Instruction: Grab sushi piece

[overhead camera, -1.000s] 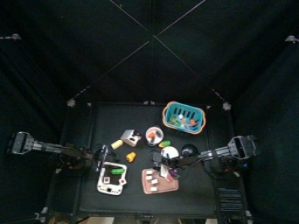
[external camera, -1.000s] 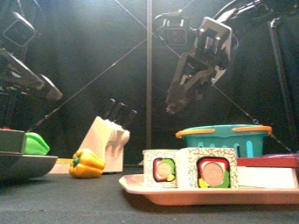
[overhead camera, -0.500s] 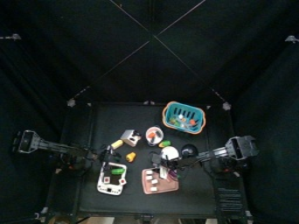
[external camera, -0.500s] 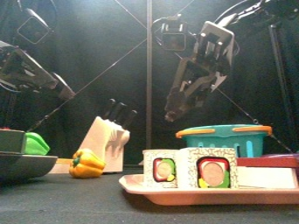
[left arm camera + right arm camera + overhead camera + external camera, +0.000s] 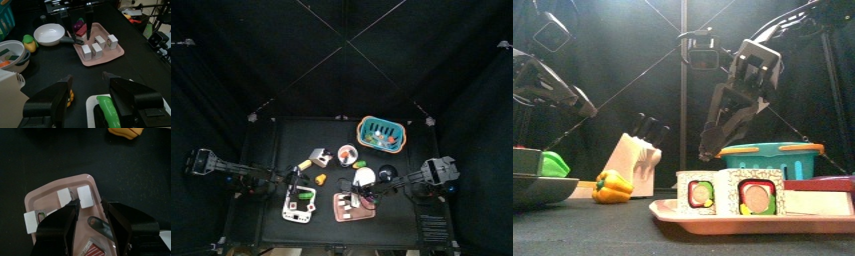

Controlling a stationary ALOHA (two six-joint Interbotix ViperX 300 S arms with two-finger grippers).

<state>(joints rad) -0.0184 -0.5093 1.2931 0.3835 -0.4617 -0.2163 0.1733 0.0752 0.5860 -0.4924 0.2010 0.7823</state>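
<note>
Front view: green-and-orange-filled sushi piece (image 5: pixel 696 193) stands upright on pink tray (image 5: pixel 714 217).

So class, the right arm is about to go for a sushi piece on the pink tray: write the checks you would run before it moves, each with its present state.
1. Right gripper open wide enough for a piece: ok, its jaws stand well apart.
2. Gripper over the pink tray: ok in the right wrist view, which looks down on the tray.
3. Sushi pieces upright and free to take: ok, they stand side by side on the tray.
4. Gripper empty: ok, nothing between the jaws.
5. Left gripper out of the way: ok, it hangs back from the tray, open.
6. Exactly which piece the jaws line up with: cannot tell.
</note>
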